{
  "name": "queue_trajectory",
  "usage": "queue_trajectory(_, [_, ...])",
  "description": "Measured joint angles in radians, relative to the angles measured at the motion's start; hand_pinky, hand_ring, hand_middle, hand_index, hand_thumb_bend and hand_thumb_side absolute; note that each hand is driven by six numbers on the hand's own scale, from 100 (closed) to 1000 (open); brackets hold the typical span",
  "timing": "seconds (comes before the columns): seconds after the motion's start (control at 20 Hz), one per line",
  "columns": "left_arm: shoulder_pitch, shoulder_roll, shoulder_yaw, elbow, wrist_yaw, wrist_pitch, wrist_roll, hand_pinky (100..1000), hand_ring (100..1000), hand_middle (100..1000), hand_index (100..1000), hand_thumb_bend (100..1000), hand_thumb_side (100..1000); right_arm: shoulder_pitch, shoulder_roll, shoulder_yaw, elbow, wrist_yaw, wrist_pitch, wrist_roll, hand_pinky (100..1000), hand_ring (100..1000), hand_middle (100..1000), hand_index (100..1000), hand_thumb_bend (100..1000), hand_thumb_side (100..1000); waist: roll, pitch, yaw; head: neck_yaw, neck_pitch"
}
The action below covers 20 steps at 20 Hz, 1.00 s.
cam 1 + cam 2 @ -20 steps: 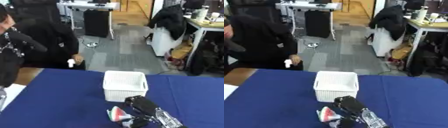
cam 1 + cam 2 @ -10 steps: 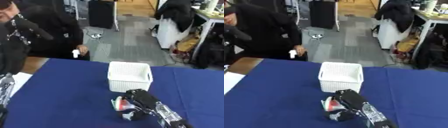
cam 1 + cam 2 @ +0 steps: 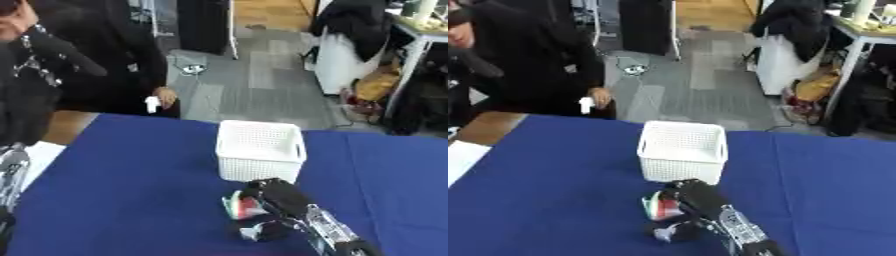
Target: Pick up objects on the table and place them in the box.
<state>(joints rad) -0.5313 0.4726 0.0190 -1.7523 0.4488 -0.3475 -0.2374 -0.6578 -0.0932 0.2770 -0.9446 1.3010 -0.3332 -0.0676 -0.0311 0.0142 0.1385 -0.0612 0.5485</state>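
A blue table carries a white basket near its middle. Just in front of the basket, the right hand reaches in from the lower right, fingers curled round a red, white and green object.

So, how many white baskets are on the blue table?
1. The white basket stands near the middle of the blue table, just beyond the right hand. No other shows.
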Motion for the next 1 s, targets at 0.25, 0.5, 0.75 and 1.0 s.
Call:
queue_trajectory(0.25, [0.000, -0.007, -0.002, 0.000, 0.000, 0.001, -0.001, 608, 577, 722, 673, 125, 847, 0.000, 0.001, -0.019, 0.005, -0.005, 0.022, -0.023, 580, 574, 639, 774, 572, 1000, 0.001, 0.002, 0.001, 0.000, -0.001])
queue_trajectory(0.5, [0.000, -0.007, -0.003, 0.000, 0.000, 0.002, -0.002, 608, 577, 722, 673, 125, 847, -0.001, -0.001, -0.032, -0.074, -0.047, 0.080, -0.026, 571, 566, 643, 778, 571, 1000, 0.001, 0.002, 0.001, -0.001, -0.003])
queue_trajectory(0.75, [0.000, -0.007, -0.003, 0.000, 0.000, 0.001, -0.002, 609, 578, 723, 673, 125, 847, -0.023, -0.002, -0.030, -0.150, -0.093, 0.134, -0.007, 577, 570, 645, 774, 573, 1000, 0.001, 0.002, 0.001, -0.011, -0.011])
queue_trajectory(1.0, [0.000, -0.007, -0.003, 0.000, 0.000, 0.000, -0.003, 609, 578, 723, 673, 125, 847, -0.033, -0.010, -0.030, -0.145, -0.090, 0.152, 0.007, 592, 582, 656, 784, 568, 1000, 0.002, 0.002, 0.001, -0.019, -0.019])
